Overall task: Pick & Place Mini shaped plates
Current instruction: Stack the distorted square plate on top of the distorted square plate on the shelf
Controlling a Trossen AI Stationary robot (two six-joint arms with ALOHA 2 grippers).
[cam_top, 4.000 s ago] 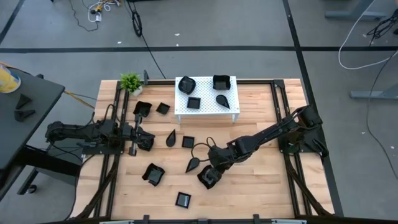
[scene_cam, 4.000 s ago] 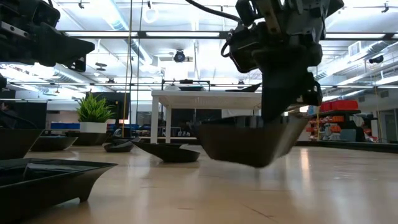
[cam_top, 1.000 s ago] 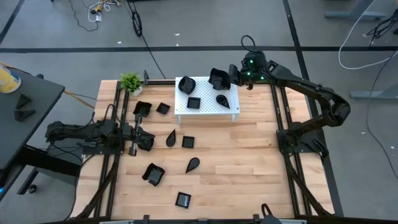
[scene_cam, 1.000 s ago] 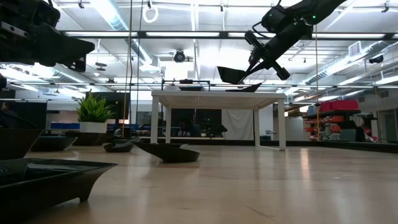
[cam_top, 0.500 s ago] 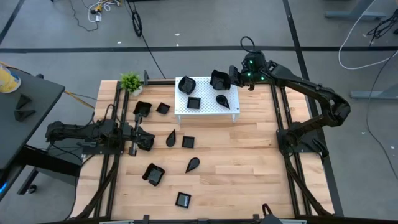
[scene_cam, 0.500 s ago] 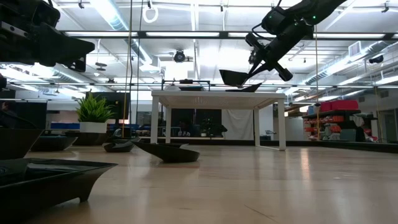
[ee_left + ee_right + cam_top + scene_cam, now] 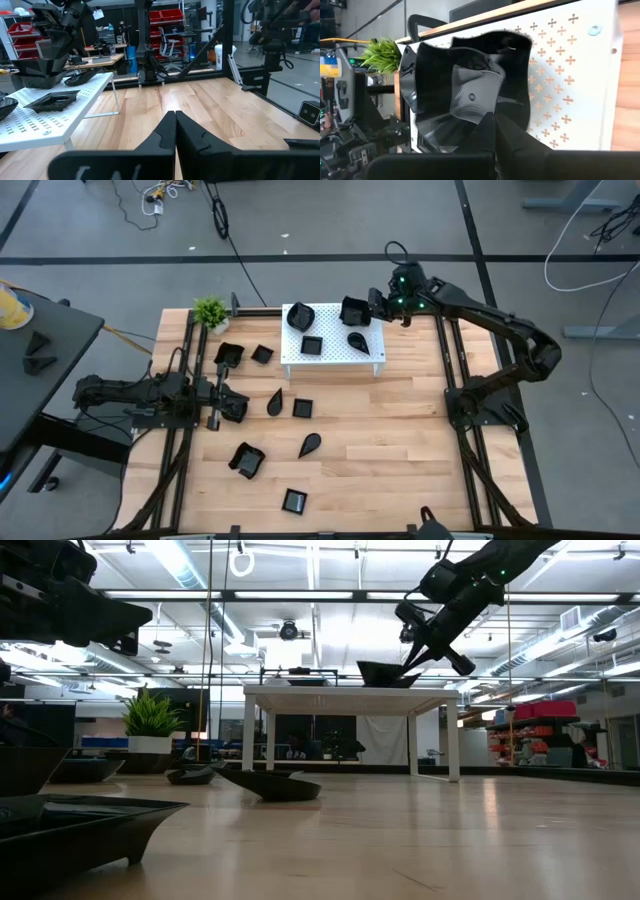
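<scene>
right gripper (image 7: 372,304): pinching wavy plate (image 7: 355,311), at the stand's (image 7: 335,352) far right corner
left gripper (image 7: 243,406): pressed together, empty, well above tabletop (image 7: 400,450)

The little black wavy-edged dish (image 7: 470,95) looks like glossy moulded plastic or glazed ceramic, hard to say which, with light glinting off its smooth inner walls. It's over a white perforated stand (image 7: 570,85) that reads as matt painted sheet metal with cross-shaped cutouts. The light wooden tabletop (image 7: 390,450) has visible plank grain and a faint satin sheen.
</scene>
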